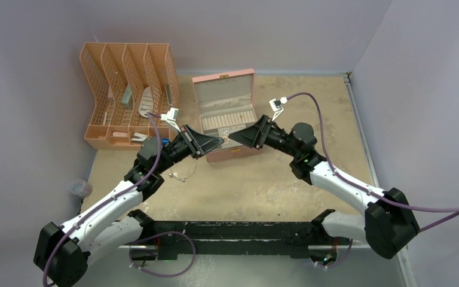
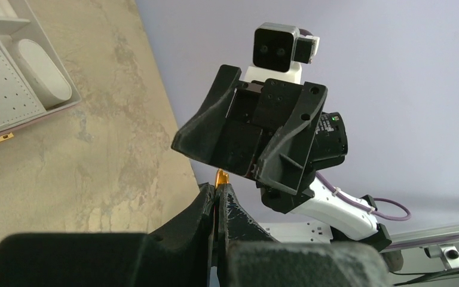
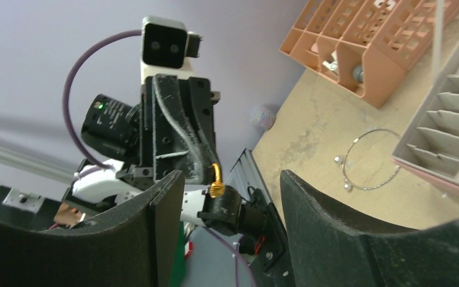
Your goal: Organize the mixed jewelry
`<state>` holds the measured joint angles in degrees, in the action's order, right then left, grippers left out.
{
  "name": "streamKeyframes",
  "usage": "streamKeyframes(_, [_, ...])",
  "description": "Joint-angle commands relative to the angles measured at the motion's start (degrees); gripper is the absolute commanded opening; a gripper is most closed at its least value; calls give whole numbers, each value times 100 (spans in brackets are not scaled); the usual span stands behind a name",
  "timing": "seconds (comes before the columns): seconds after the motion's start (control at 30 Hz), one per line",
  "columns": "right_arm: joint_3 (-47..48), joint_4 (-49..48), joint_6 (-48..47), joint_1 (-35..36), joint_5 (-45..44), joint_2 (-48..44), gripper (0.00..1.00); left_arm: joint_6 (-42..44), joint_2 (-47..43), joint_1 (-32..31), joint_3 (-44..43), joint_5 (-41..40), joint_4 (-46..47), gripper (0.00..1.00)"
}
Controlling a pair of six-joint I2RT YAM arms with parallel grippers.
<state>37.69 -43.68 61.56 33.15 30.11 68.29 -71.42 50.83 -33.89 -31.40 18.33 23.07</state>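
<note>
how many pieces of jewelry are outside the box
2: gold ring in the left pincer; silver charm bangle on the table beside the jewelry box. Tiny ones may be hidden.

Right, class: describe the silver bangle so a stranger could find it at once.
Find the open pink jewelry box mid-table. On the tabletop just off its near left corner lies a thin silver bangle. Nothing else there is a large wire loop carrying small beads.

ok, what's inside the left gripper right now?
A small gold ring, pinched at the tips of the left gripper. Only part of it pokes out; the rest is hidden in the grip.
</note>
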Motion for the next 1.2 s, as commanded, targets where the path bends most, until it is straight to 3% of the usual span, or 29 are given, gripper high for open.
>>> streamKeyframes(0.0, [133, -671, 235, 84, 321, 26, 60, -126, 45, -17, -144, 135, 529, 0])
streamKeyframes(0.53, [115, -916, 522, 105, 553, 184, 32, -148, 98, -21, -139, 145, 539, 0])
streamKeyframes(0.8, [89, -830, 593, 109, 593, 141, 26, -149, 129, -20, -155, 162, 532, 0])
streamKeyframes(1.07, [174, -558, 483, 111, 470, 209, 7, -154, 107, -19, -143, 171, 525, 0])
streamKeyframes(1.17, [227, -410, 375, 104, 353, 203, 5, -121, 90, -21, -139, 155, 500, 0])
